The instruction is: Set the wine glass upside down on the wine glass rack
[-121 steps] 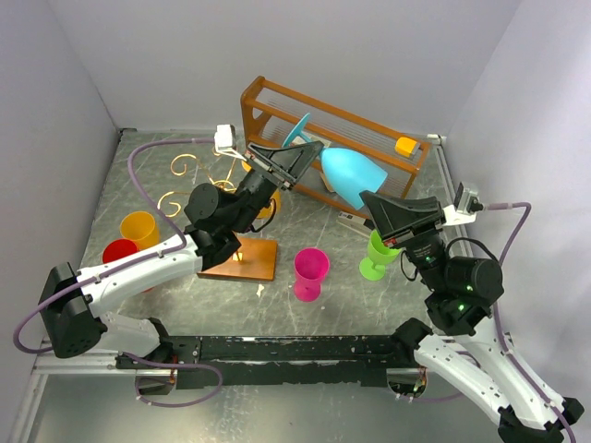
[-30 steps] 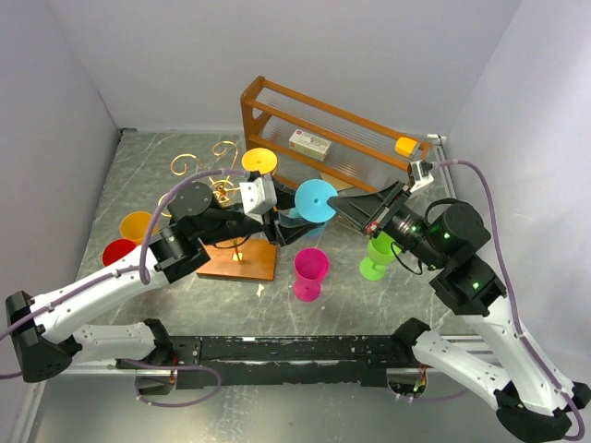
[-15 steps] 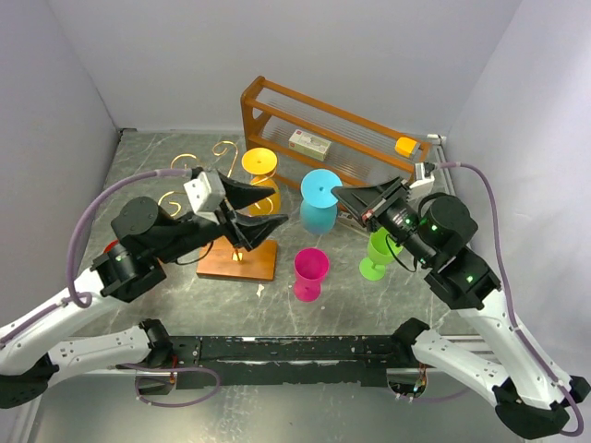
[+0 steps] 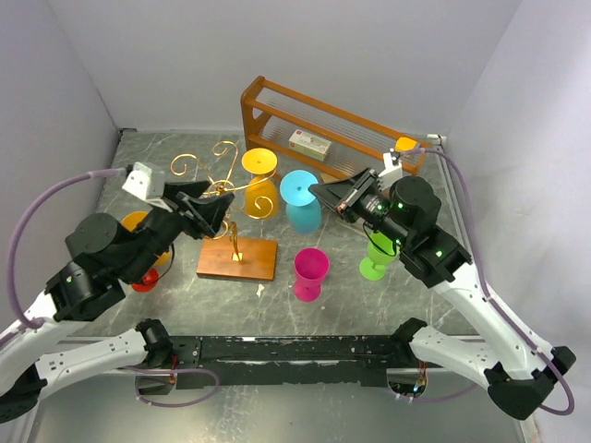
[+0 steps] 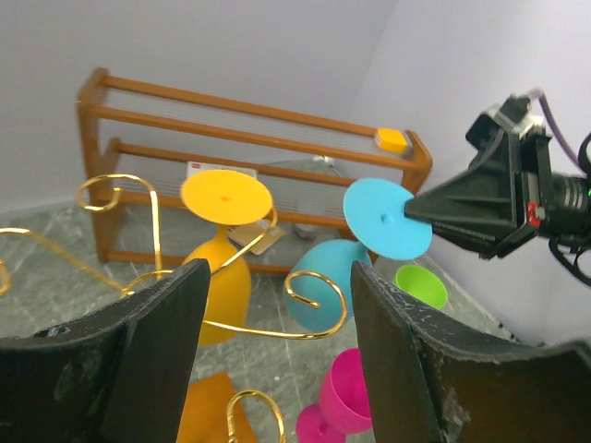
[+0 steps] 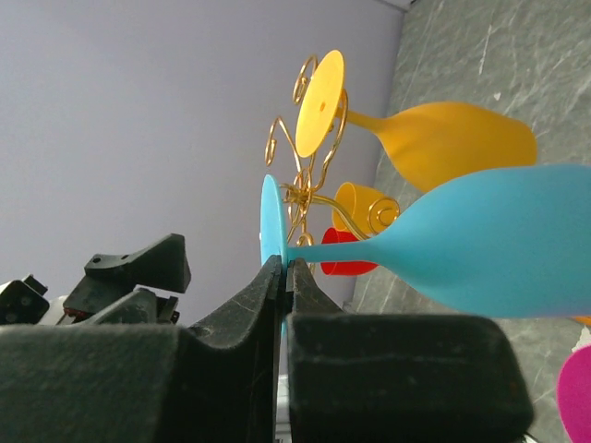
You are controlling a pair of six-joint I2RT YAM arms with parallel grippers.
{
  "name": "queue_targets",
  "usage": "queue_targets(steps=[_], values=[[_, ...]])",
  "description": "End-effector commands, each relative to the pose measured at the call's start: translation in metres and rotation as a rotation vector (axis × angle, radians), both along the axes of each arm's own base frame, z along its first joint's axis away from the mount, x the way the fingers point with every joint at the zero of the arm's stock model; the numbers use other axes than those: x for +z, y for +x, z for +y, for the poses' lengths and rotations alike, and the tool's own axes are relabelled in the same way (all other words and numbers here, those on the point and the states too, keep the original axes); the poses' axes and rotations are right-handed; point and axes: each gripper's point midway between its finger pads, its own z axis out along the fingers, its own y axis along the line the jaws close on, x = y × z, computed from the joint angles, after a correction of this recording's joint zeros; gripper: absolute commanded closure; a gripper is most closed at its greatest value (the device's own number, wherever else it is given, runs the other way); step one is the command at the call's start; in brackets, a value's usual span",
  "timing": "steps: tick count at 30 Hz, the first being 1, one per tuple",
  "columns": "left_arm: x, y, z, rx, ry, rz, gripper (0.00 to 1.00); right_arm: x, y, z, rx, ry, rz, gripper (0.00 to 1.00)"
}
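- Top external view: wooden shelf [image 4: 277, 97] is holding a small box [image 4: 309, 143] and an orange block [image 4: 404, 144]; rack [image 4: 224, 189] is carrying a yellow glass [image 4: 261, 197] upside down.
- Right fingers [image 6: 249, 305] are clamping the blue wine glass [image 4: 301, 210] by its foot, bowl down, mid-table beside the rack.
- Left fingers [image 5: 157, 332] are standing apart, empty.

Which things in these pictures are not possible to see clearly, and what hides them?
- Top view: the stem of the blue wine glass; the glass foot covers it.
- Top view: red cup, mostly behind the left arm.
- Top view: print on the small box, too small.
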Motion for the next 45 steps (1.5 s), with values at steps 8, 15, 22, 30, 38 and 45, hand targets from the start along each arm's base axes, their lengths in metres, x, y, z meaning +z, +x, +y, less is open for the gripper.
queue_targets(steps=[8,15,22,30,38,45], values=[[0.006,-0.004,0.049,0.148,-0.086,0.030,0.24,0.007,-0.005,0.037,0.153,0.003,-0.084,1.00],[0.002,-0.007,0.051,0.141,-0.090,0.037,0.24,0.000,-0.006,0.055,0.182,-0.017,-0.083,1.00],[0.001,-0.008,0.049,0.129,-0.090,0.039,0.24,0.006,0.007,0.059,0.147,-0.023,-0.103,1.00],[-0.002,-0.009,0.048,0.124,-0.085,0.046,0.24,0.008,0.007,0.079,0.218,-0.022,-0.121,1.00],[-0.009,-0.004,0.053,0.168,-0.058,0.061,0.25,0.012,-0.007,0.097,0.296,-0.009,-0.129,1.00],[-0.012,-0.001,0.051,0.174,-0.044,0.066,0.24,0.014,-0.018,0.105,0.333,-0.017,-0.135,1.00]])
